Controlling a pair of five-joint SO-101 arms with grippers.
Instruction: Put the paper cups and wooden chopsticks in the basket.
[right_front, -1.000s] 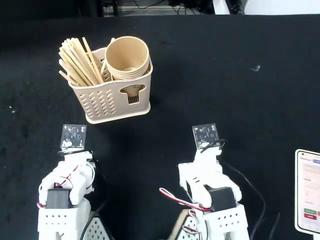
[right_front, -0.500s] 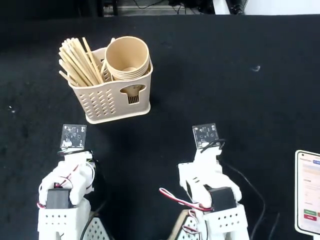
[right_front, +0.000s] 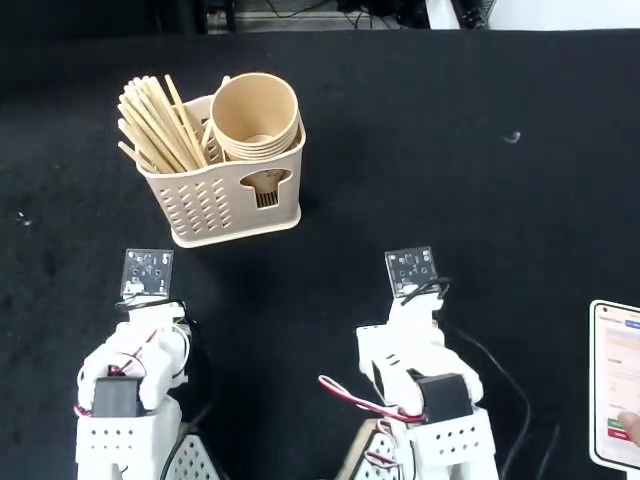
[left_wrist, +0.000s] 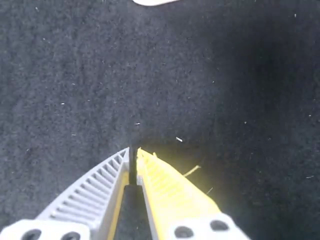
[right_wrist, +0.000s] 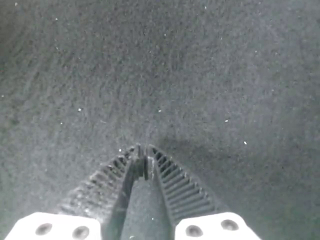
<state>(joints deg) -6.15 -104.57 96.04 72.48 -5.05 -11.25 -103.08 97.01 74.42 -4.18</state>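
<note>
Nearest the camera, the left arm (right_front: 130, 385) and right arm (right_front: 415, 385) sit folded at the close edge of the counter (right_front: 450, 150). Both are white printed plastic with red and black cables trailing from them. Just off the right arm, at the counter's edge, lies a flat device (right_front: 615, 370) with a lit pale screen. The left end effector (left_wrist: 134, 151) hangs above bare counter with its jaws closed tip to tip and nothing between them; one finger is pale grey and ribbed, the other yellow. The right end effector (right_wrist: 145, 151) is likewise pinched together and holds nothing, with both ribbed fingers dark above the fabric. The counter is covered in a matte black, finely grained cloth flecked with pale lint. Farther out, ahead of the left arm and well apart from both arms, stands the basket (right_front: 225, 205). It is a cream plastic caddy, roughly rectangular, with rounded corners, slotted walls and a keyhole-shaped cut-out in its near side. In its right part sit the paper cups (right_front: 255, 115), tan and smooth, nested in an upright stack with the mouth open upward. In its left part are the wooden chopsticks (right_front: 155, 125), a bundle of pale sticks that leans and fans out past the rim.
</note>
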